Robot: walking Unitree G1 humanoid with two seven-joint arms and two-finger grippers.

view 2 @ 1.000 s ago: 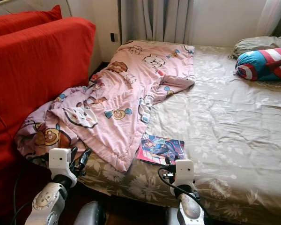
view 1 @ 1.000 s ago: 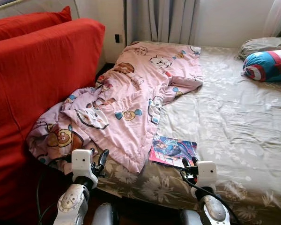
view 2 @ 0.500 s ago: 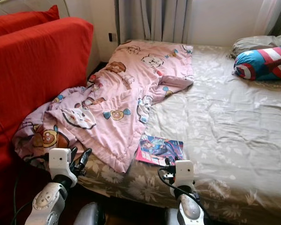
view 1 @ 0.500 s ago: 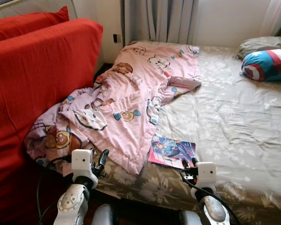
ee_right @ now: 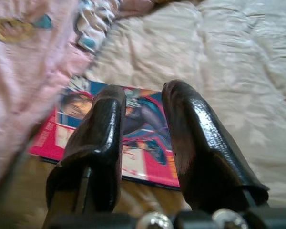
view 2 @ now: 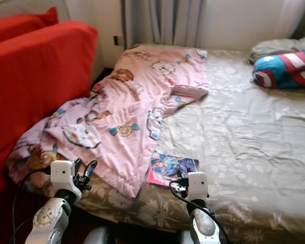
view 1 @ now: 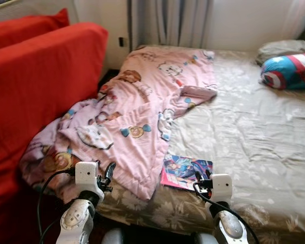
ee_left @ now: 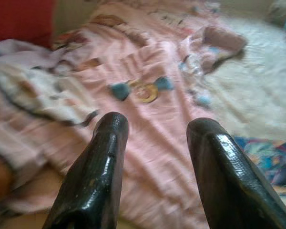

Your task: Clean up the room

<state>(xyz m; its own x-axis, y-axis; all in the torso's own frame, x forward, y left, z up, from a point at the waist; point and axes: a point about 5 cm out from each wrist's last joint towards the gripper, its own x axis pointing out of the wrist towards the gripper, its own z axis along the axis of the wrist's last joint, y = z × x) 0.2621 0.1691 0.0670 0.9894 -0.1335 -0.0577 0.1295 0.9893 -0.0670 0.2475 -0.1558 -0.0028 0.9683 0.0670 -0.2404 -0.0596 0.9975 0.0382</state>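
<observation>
On my left stands the red sofa [view 1: 35,86], with the pink cartoon blanket [view 1: 137,112] spilling from the bed [view 1: 254,137] against it. My left gripper [ee_left: 155,143] hovers over the blanket's near edge, fingers parted, holding nothing. The bright magazine [view 1: 187,172] lies flat on the bed, just beside the blanket. My right gripper [ee_right: 142,102] hangs just above it, fingers slightly apart and empty. A blue striped cushion [view 1: 290,71] rests far right
</observation>
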